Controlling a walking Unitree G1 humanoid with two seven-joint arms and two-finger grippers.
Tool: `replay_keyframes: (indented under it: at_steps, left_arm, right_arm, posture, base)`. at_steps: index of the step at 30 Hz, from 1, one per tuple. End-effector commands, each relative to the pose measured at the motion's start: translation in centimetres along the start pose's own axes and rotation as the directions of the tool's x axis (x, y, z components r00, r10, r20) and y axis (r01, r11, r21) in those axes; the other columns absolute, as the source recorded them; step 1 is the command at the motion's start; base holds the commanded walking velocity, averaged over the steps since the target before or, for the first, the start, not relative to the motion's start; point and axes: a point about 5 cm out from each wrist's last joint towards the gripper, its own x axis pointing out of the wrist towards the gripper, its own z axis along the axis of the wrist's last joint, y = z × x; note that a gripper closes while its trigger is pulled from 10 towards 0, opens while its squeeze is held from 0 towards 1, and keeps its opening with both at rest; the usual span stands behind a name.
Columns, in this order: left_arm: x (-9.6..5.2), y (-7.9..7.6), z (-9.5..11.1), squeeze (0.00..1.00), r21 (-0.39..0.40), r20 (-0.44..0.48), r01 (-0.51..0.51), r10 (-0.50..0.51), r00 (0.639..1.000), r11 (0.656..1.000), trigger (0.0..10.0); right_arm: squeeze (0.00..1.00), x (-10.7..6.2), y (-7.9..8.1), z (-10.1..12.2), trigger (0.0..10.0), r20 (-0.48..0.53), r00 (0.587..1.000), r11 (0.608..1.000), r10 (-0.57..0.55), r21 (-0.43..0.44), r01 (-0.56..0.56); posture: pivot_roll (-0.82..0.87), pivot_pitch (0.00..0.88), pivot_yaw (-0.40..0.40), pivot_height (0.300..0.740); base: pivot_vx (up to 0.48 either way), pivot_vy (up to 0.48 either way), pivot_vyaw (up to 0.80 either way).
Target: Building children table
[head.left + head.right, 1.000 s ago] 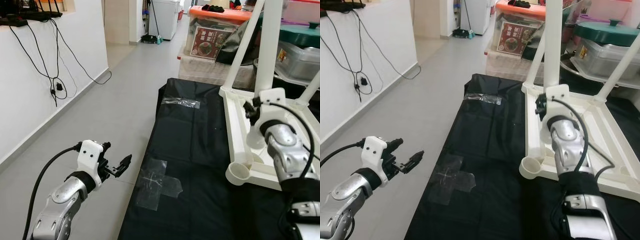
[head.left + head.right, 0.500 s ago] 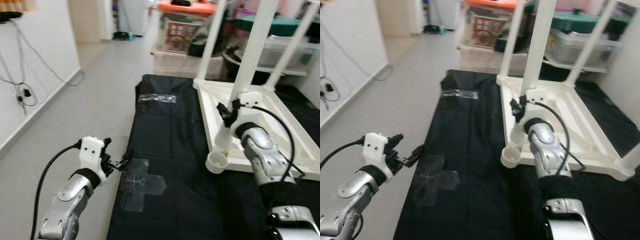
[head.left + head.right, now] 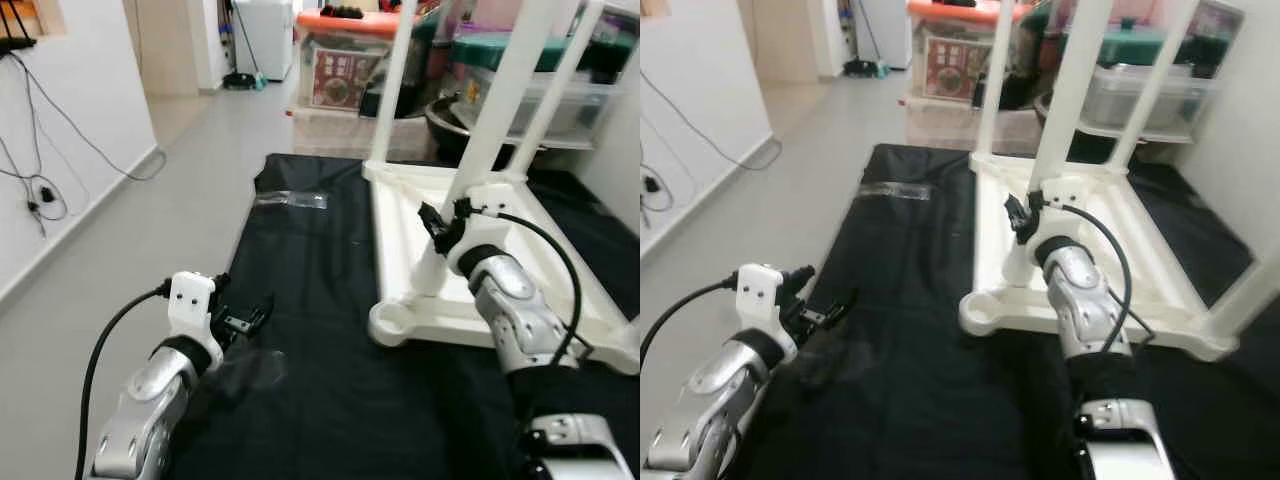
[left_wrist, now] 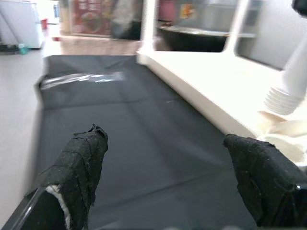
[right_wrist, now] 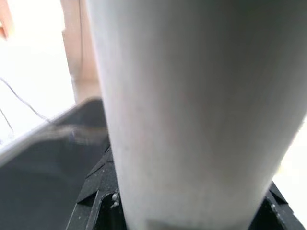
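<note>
Right wrist view, leg: white table leg (image 5: 192, 110) fills the space between the right gripper (image 3: 437, 222) fingers, which clamp it; long axis upright
Table: upturned white table (image 3: 560, 330) lies on the black mat (image 3: 320, 300)
Nearer arm: right; left gripper (image 4: 168, 182), fingers spread, hovers over mat, table ahead
Hidden: leg top cut off; empty corner socket (image 3: 390, 322) near the clamped leg

Home interior, hallway or living area. Grey tile floor (image 3: 190, 190), white wall (image 3: 70, 130) with hanging black cables (image 3: 40, 180). At far end white fridge-like appliance (image 3: 265, 35), stacked plastic storage boxes (image 3: 340, 70) with orange lid, big pot (image 3: 470, 115). Black mat (image 3: 320, 300) spread on raised table top, white plastic table frame (image 3: 480, 250) upside down on it.
</note>
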Motion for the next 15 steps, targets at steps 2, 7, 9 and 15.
replay_keyframes:
  at_steps: [2,7,9,15]
  left_arm:
    - [-0.1,0.2,0.0,0.00,-0.017,-0.001,-0.021,0.021,1.000,1.000,10.0]
    - [-0.2,0.2,-0.2,0.00,-0.020,-0.005,-0.023,0.022,1.000,1.000,10.0]
    - [-0.3,0.2,-0.2,0.00,-0.020,-0.006,-0.022,0.022,1.000,1.000,10.0]
    - [-0.3,0.6,-0.3,0.00,-0.025,-0.009,-0.038,0.037,0.999,0.999,10.0]
  right_arm:
    - [0.00,0.3,1.1,1.8,0.0,0.060,0.996,0.997,0.059,0.047,-0.062]
    - [0.00,0.0,1.5,1.5,0.0,0.053,0.995,0.996,0.085,0.029,-0.086]
    - [0.00,-0.2,1.6,1.4,0.0,0.050,0.994,0.995,0.099,0.023,-0.100]
    - [0.00,-1.2,2.6,0.2,0.0,-0.001,0.982,0.982,0.190,-0.018,-0.190]
  posture:
    - [0.07,0.000,-0.091,0.740]
    - [0.06,0.000,-0.090,0.740]
    - [0.06,0.000,-0.088,0.740]
    - [0.06,0.000,-0.081,0.740]
  base:
    - [0.000,0.000,0.00]
    - [0.000,0.000,0.00]
    - [0.000,0.000,0.00]
    - [0.000,0.000,0.00]
